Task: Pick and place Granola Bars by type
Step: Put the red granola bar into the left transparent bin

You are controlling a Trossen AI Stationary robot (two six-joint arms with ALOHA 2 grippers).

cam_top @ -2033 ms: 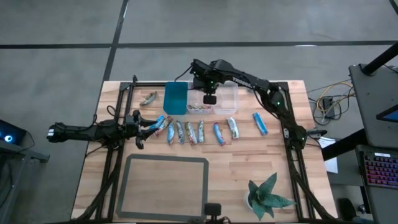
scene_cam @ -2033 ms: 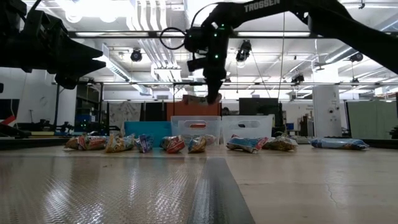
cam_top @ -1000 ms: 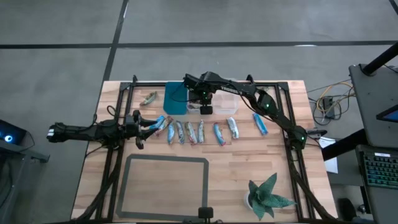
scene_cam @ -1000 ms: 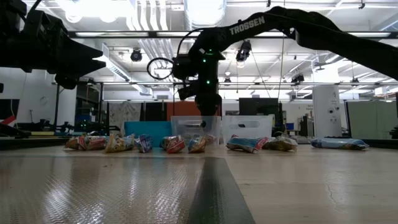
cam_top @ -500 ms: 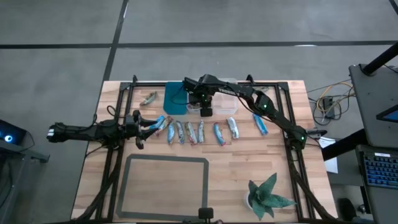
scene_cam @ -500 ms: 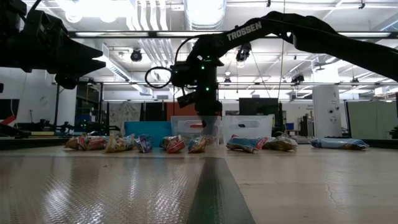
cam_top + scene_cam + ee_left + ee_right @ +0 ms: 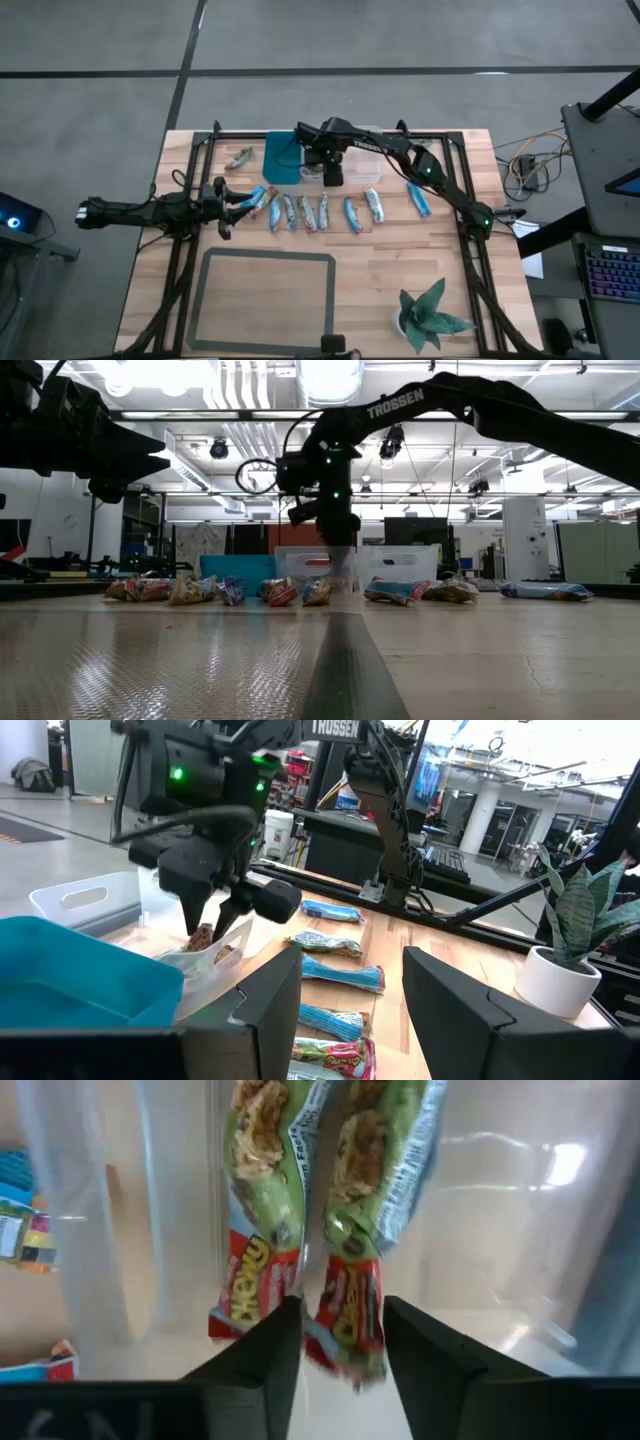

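Several granola bars [image 7: 322,211] lie in a row across the middle of the table, blue ones and multicoloured ones. One more bar [image 7: 238,157] lies alone at the far left. My right gripper [image 7: 331,178] points down into a clear bin [image 7: 312,168], open. Two green bars [image 7: 268,1170] lie on the bin's floor. The red end of one [image 7: 345,1315] shows between my fingers. A teal bin [image 7: 283,158] stands to the left of the clear one. My left gripper [image 7: 350,1010] waits level at the table's left side, open, with nothing between its fingers. My right gripper's fingers [image 7: 275,1340] stand on either side of the green bar's red end [image 7: 345,1315], coming from above and pointing down. The bar's far part lies on the clear bin's floor. I cannot tell whether the fingers touch it.
A second clear bin [image 7: 365,162] stands to the right of the first. A grey-rimmed mat [image 7: 268,300] lies at the table's near edge and a potted plant [image 7: 430,318] stands at the near right. Black frame rails [image 7: 190,250] run along both sides.
My right gripper came from higher up over the clear bins and sank into the left clear bin with a green bar. There it has opened its fingers. The bar now rests beside the other green bar.
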